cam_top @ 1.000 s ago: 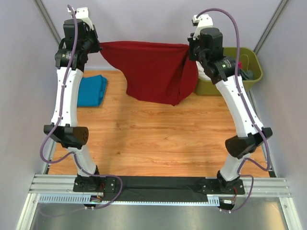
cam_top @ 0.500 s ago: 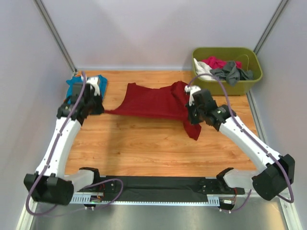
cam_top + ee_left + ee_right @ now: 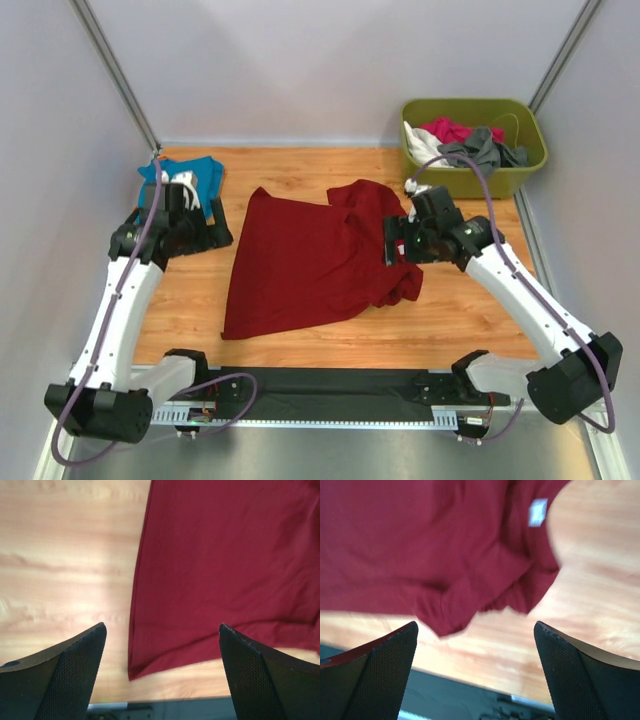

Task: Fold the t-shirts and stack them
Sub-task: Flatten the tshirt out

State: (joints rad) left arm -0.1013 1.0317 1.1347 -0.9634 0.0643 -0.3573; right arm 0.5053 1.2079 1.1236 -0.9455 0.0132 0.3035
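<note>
The dark red t-shirt [image 3: 310, 262] lies spread on the wooden table, mostly flat, with its right side bunched in folds [image 3: 398, 285]. A small white label [image 3: 538, 511] shows on it in the right wrist view. The teal-blue t-shirt [image 3: 195, 175] lies folded at the back left, partly behind my left arm. My left gripper [image 3: 215, 237] hovers open just off the red shirt's upper left edge [image 3: 145, 555], holding nothing. My right gripper [image 3: 392, 245] stands open over the bunched right side [image 3: 450, 610], also holding nothing.
A green bin [image 3: 520, 175] at the back right holds pink, white and dark grey garments [image 3: 465, 142]. Grey walls close in the table on three sides. A black mat and metal rail [image 3: 330, 392] run along the near edge.
Both grippers held the red shirt stretched between them, high at first, then low over the table. Both have now opened and the shirt has dropped onto the table.
</note>
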